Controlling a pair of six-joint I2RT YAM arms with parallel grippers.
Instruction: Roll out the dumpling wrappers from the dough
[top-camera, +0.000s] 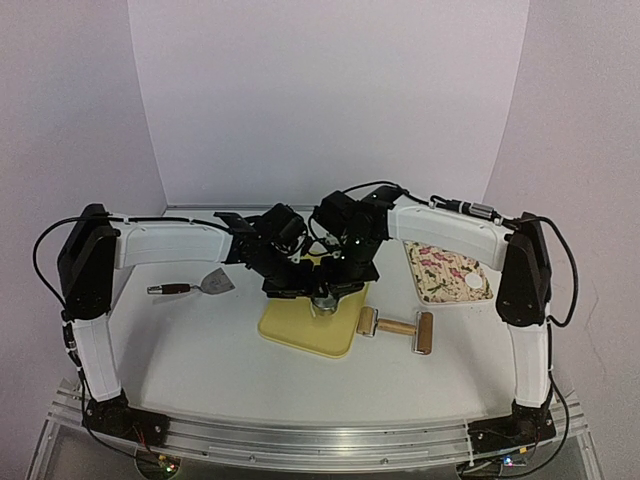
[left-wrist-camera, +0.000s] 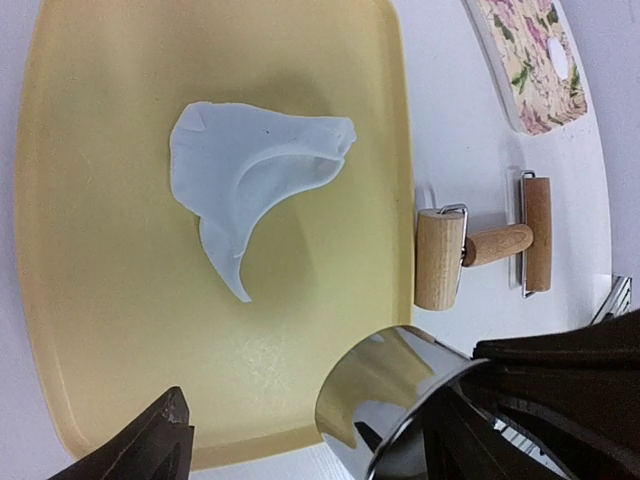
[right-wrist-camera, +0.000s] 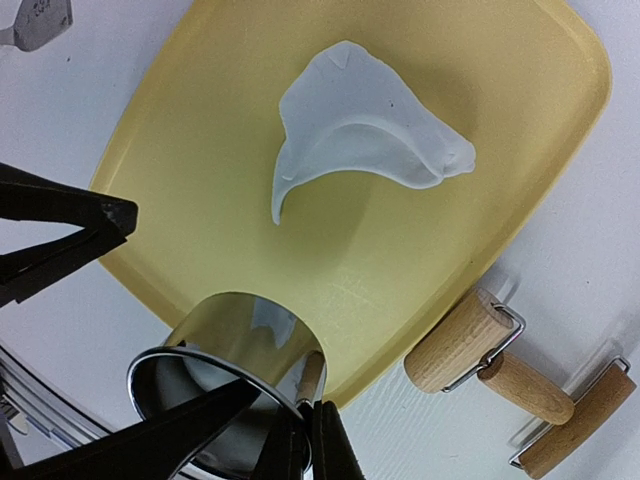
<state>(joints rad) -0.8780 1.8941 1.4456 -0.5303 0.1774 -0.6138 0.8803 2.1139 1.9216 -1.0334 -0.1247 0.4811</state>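
A thin, irregular sheet of white dough (left-wrist-camera: 255, 170) with a curved bite cut out of it lies on the yellow cutting board (left-wrist-camera: 100, 300); it also shows in the right wrist view (right-wrist-camera: 350, 130). My right gripper (right-wrist-camera: 290, 440) is shut on the wall of the shiny ring cutter (right-wrist-camera: 235, 340), held above the board's near corner. My left gripper (left-wrist-camera: 330, 430) is open, with the cutter (left-wrist-camera: 390, 395) between its fingers but apart from the left finger (left-wrist-camera: 165, 440). One round dumpling wrapper (top-camera: 474, 282) lies on the floral tray (top-camera: 440, 262). In the top view the cutter (top-camera: 322, 301) sits under both wrists.
A wooden double-ended roller (top-camera: 398, 328) lies on the table just right of the board (top-camera: 310, 335). A metal scraper with a dark handle (top-camera: 205, 285) lies to the left. The floral tray stands at the back right.
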